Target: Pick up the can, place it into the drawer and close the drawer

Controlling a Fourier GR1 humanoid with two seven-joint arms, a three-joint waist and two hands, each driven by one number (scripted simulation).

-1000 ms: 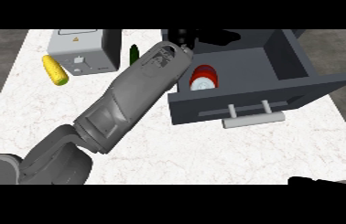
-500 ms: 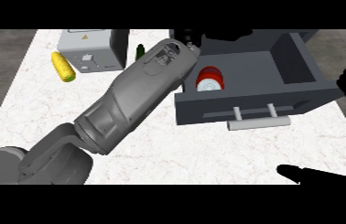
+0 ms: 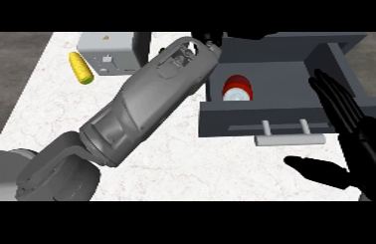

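Can lies inside the open grey drawer, red body with the silver end facing the drawer's front, near the drawer's left wall. Left hand sits above the drawer's rear corner, mostly hidden by its forearm — finger state cannot be told. Right hand stands at the view's right edge — fingers straight and apart, holding nothing. Corn cob lies beside a grey box.

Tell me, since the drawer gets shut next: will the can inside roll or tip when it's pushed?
The can seems to lie on its side in the drawer, so it cannot tip but may roll slightly. The drawer walls should contain it. It looks rigid.
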